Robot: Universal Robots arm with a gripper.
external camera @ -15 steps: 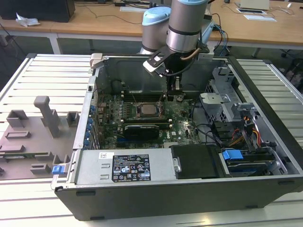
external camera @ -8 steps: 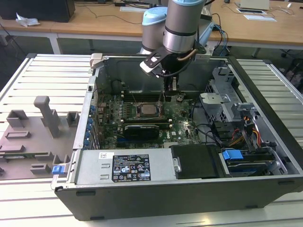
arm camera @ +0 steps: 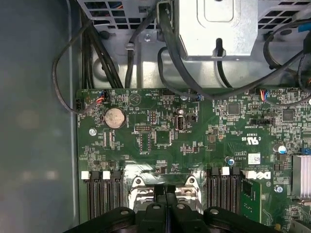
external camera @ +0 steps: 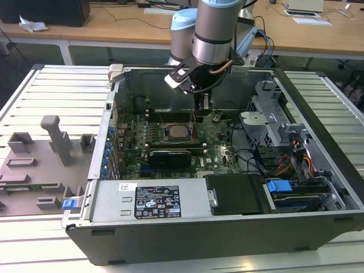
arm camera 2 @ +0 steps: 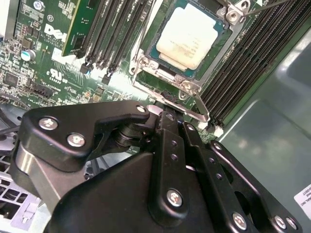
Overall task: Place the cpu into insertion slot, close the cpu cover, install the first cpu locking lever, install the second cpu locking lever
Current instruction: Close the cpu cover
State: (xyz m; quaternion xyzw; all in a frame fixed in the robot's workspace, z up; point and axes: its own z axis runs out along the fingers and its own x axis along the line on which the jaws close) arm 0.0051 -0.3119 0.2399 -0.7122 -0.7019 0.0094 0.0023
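Cpu (arm camera 2: 188, 36): lay flat in the socket (arm camera 2: 147, 48), pale top up, in the middle of the green board (arm camera: 160, 126) inside the open computer case (external camera: 170, 239).
Cover (arm camera 2: 165, 77): looked still open, its metal frame not lying over the cpu's edges round the pale top.
Levers: a bright lever (arm camera 2: 198, 104) ran from the socket corner nearest the fingers, and a thin rod (arm camera 2: 269, 5) showed past the far corner. Neither could be judged as hooked.
Gripper (arm camera 2: 170, 116): hung low over the socket's near edge, fingers pressed together, tips just beside the bright lever. They did not pinch it; whether they touched it could not be told.
Neighbours: long black memory slots (arm camera 2: 243, 63) ran close along both sides of the socket.
Risk, slipping: the lever was thin and springy, so the closed tips might have slid off and let it snap back up.
Risk, cover: with the frame not seated, forcing a lever down could have skewed the part and bent the contacts beneath.
Risk, neighbours: a sideways push could have driven the fingers into the memory slots.
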